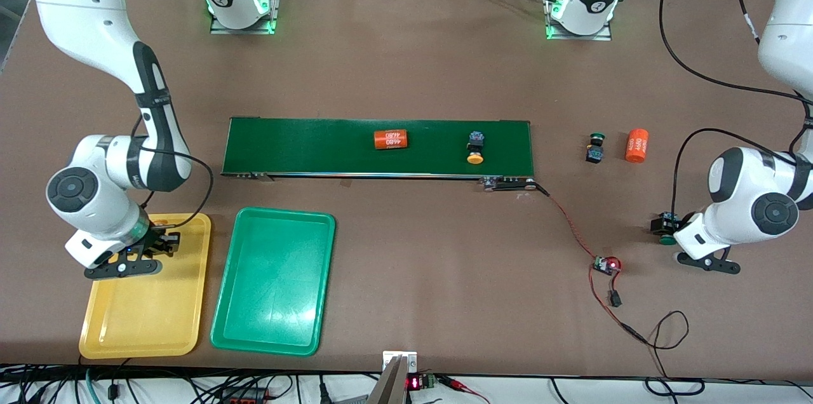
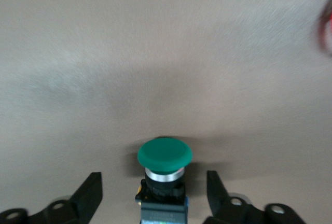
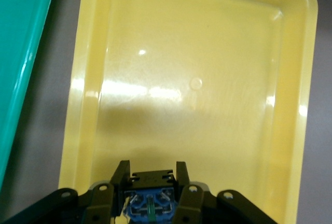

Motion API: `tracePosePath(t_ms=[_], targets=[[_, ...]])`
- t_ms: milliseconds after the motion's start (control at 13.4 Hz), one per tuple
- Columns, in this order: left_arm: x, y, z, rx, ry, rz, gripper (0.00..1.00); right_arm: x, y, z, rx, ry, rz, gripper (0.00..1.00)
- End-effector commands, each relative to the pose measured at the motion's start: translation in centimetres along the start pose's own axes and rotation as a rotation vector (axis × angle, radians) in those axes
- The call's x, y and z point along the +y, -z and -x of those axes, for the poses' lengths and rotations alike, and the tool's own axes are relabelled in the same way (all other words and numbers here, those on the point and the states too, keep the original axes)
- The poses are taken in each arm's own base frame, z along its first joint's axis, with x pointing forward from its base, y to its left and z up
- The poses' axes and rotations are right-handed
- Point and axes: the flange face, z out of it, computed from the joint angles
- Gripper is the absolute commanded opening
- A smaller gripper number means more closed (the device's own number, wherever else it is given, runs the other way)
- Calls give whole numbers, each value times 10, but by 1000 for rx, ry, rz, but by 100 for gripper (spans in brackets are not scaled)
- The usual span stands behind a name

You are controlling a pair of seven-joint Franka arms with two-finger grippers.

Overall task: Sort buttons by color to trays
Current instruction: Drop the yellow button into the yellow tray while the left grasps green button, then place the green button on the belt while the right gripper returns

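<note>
My right gripper hangs over the yellow tray, at the end nearest the robots. It is shut on a button whose black-and-blue body shows between the fingers; its cap is hidden. The green tray lies beside the yellow one. At the left arm's end of the table, my left gripper is down around a green-capped button lying on the table. Its jaws are open, with a gap on each side of the button. A yellow-capped button lies on the belt and another green-capped one on the table.
The dark-green conveyor belt runs across the middle and carries an orange cylinder. A second orange cylinder lies beside the green-capped button off the belt's end. A small red board with trailing wires lies nearer the front camera.
</note>
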Motion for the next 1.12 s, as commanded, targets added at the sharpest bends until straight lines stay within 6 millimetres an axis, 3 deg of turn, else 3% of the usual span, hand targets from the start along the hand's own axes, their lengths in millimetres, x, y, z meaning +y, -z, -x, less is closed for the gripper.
tracePosePath(t_ms=[0, 75, 149, 224, 448, 597, 821, 970, 1045], targets=[[-1, -4, 3, -1, -29, 2, 31, 12, -22, 0, 48, 18, 6, 11], [4, -7, 5, -11, -25, 12, 21, 15, -25, 1, 52, 15, 6, 19], [7, -4, 6, -23, -3, 15, 17, 14, -26, 2, 50, 15, 6, 36], [13, 0, 7, -58, 23, 35, 17, 15, -26, 2, 52, 12, 6, 74], [53, 52, 4, -135, 54, 163, 17, 18, -27, 2, 80, 22, 11, 98], [105, 100, 0, -188, 95, 193, 17, 12, -7, -1, 63, 26, 0, 100], [198, 154, 9, -269, 146, 204, 19, -19, 61, -4, -50, -9, -105, 100], [256, 155, 23, -305, 92, 195, 20, -40, 102, 3, -115, -49, -144, 100], [281, 152, 31, -310, 65, 201, 20, -61, 126, 10, -144, -80, -156, 100]])
